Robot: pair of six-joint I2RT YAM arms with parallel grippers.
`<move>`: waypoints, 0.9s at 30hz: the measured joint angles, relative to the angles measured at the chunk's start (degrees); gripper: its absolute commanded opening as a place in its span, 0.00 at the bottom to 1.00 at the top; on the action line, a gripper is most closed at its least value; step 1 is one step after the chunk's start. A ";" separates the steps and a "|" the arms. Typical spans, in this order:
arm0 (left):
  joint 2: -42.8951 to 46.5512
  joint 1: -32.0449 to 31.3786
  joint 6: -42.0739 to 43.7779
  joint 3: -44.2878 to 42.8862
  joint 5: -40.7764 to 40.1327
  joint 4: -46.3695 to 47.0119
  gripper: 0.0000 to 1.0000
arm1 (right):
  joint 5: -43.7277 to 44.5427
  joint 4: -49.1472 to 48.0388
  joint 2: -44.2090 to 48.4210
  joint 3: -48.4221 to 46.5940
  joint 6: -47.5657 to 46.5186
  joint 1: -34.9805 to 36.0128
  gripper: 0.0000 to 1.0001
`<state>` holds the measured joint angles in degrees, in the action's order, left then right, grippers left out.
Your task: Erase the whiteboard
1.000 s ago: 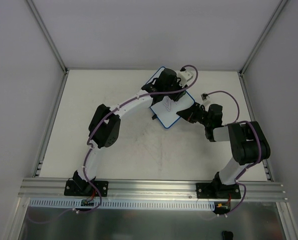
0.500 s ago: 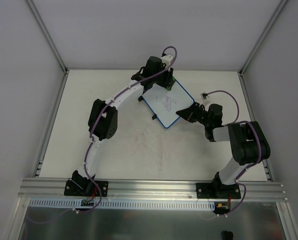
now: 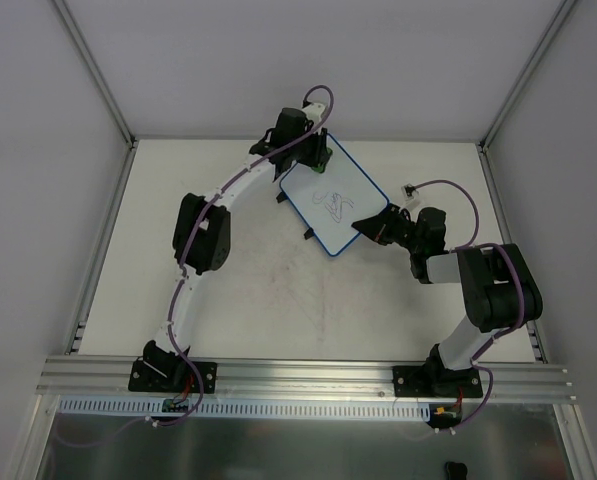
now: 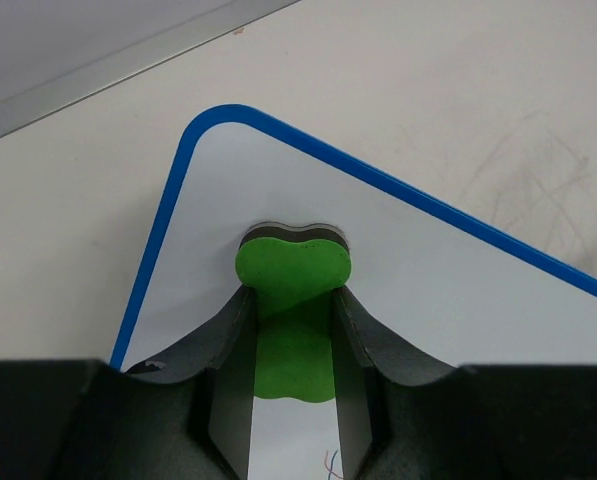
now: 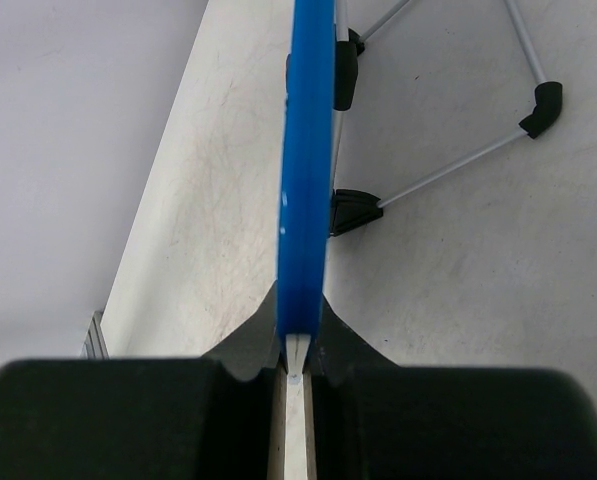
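Note:
The whiteboard [image 3: 338,205] with its blue frame lies tilted at the back middle of the table, a blue scribble [image 3: 329,202] near its centre. My left gripper [image 3: 300,150] is at the board's far left corner, shut on the green bone-shaped eraser [image 4: 293,305], which rests on the white surface [image 4: 438,310]. My right gripper [image 3: 366,229] is shut on the board's near right edge; the right wrist view shows the blue frame [image 5: 306,160] edge-on between my fingers.
The board's thin metal stand legs with black feet [image 5: 544,100] rest on the table beside the frame. Black clips [image 3: 309,235] stick out at the board's near left edge. The enclosure's back wall and rail [image 4: 128,70] run just beyond the board.
My left gripper has swept left and toward the back across the board with the eraser, from the right part to the far left corner. The scribble now shows uncovered. The right arm has not moved.

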<state>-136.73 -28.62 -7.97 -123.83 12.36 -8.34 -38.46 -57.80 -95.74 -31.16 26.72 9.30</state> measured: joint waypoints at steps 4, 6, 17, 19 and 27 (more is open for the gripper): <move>1.38 -1.44 4.83 2.58 -0.04 1.18 0.00 | 0.04 0.20 0.00 0.00 0.28 0.00 0.00; 2.95 -2.67 7.74 4.63 0.50 1.33 0.00 | 0.04 0.20 0.00 0.00 0.26 0.00 0.00; 9.53 -8.46 14.40 14.69 2.10 2.97 0.00 | 0.24 0.66 0.00 0.11 0.02 -0.07 0.00; 10.67 -9.11 15.61 16.74 1.75 3.39 0.00 | 0.28 0.68 0.00 0.11 0.00 -0.07 0.00; 14.51 -14.03 20.65 23.08 -1.14 2.93 0.00 | 0.72 1.46 0.00 0.11 -0.52 -0.24 0.00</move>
<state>-122.21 -42.65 12.69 -100.75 11.22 -5.41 -37.74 -56.34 -95.74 -31.05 26.20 9.06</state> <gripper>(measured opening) 0.295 0.067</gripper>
